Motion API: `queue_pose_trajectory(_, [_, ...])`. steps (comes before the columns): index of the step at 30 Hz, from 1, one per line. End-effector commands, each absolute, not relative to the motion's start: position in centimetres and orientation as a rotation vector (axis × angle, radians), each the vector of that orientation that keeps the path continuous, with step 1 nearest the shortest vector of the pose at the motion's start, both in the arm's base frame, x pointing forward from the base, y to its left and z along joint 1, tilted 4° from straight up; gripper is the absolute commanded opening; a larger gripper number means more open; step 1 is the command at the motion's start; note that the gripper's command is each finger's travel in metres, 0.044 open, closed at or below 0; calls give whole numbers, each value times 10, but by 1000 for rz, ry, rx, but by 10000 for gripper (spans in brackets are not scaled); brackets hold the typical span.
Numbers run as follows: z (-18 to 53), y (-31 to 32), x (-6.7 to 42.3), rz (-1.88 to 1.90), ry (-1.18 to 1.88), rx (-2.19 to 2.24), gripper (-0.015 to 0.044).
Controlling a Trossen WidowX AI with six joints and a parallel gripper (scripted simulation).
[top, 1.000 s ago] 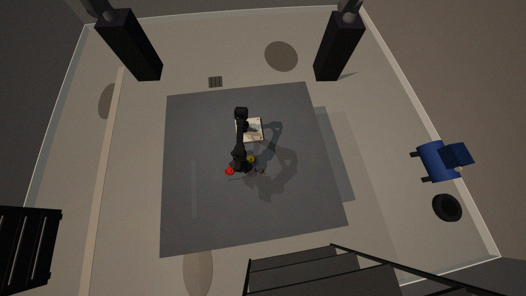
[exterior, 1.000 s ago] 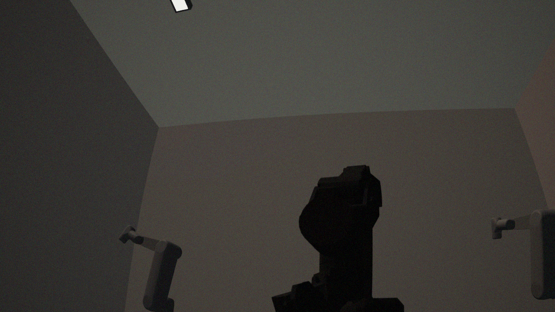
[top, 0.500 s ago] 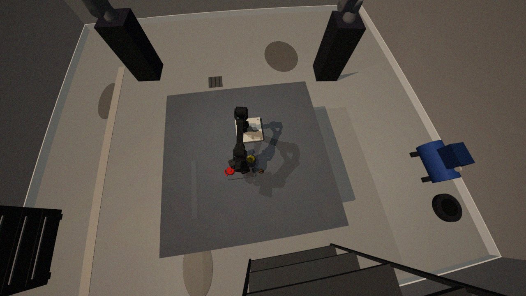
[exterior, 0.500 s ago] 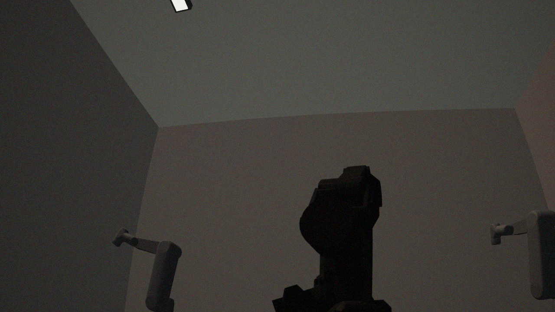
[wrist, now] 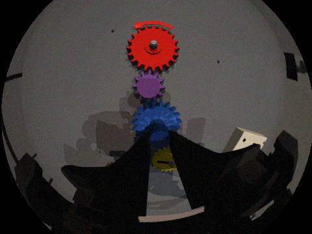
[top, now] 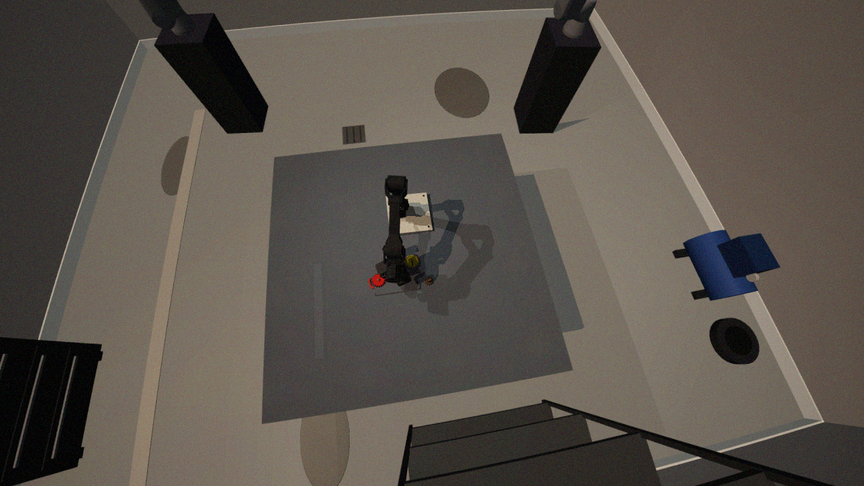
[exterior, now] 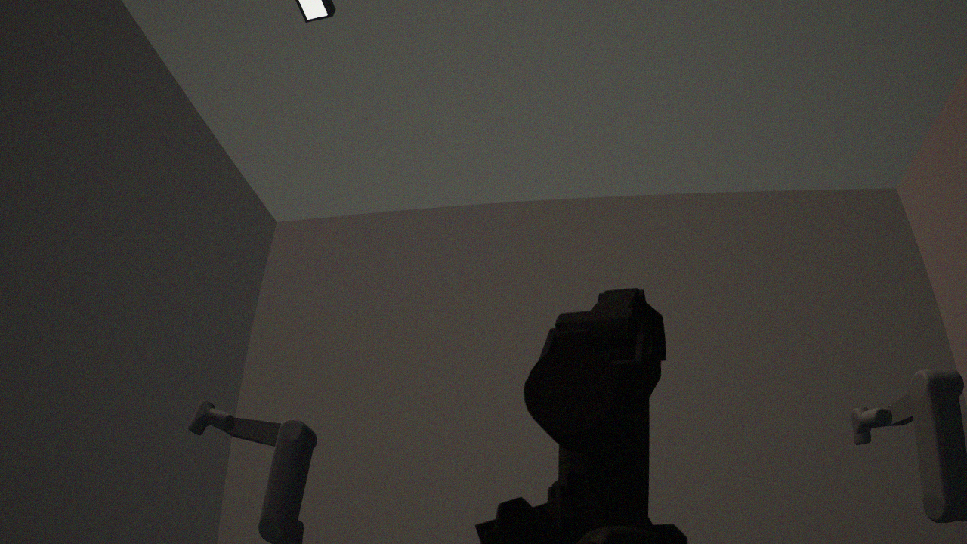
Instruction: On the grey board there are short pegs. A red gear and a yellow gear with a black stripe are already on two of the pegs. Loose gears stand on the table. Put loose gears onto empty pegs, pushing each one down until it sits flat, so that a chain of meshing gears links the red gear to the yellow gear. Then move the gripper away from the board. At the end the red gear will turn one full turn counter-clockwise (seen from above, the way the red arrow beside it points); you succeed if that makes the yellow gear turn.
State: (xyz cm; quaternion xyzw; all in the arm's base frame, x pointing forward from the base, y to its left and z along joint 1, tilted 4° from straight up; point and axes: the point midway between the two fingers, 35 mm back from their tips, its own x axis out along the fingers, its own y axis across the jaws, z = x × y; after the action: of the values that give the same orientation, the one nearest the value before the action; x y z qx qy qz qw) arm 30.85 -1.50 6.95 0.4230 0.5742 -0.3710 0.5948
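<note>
"At the far left of the gear group in the top view, what do you have?"

"You have the red gear (top: 377, 281) (wrist: 141, 53), with its curved red arrow (top: 371, 287) (wrist: 153, 23) alongside. Your wrist view shows a peg through its middle and the purple gear (wrist: 148, 86) just beside it, their teeth close together."

"And next, under your arm (top: 393, 226) (exterior: 594, 412)?"

"Your gripper (top: 395, 279) (wrist: 158, 134) is mostly closed, a narrow gap left between its fingers, gripping the blue gear (wrist: 156, 114) by its raised hub. Blue is beside purple in your wrist view, but you can't tell whether it sits flat."

"Moving right?"

"You reach the yellow gear (top: 414, 260) (wrist: 160, 156). Your wrist view catches its black stripe between the dark fingers; you can't judge whether blue's teeth engage it."

"Farthest right of the gears?"

"You've a small brown gear (top: 429, 281), apart from yellow."
</note>
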Motion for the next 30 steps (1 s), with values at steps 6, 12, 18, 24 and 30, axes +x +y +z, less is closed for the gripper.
queue_pose_trajectory(6, [68,-16,306,-745,1381,861,0])
queue_pose_trajectory(12, [68,-17,308,-698,1397,812,0])
queue_pose_trajectory(18, [66,-15,309,-714,1392,828,0])
queue_pose_trajectory(24, [65,-14,307,-786,1366,904,0])
queue_pose_trajectory(30, [65,-16,307,-870,1332,992,0])
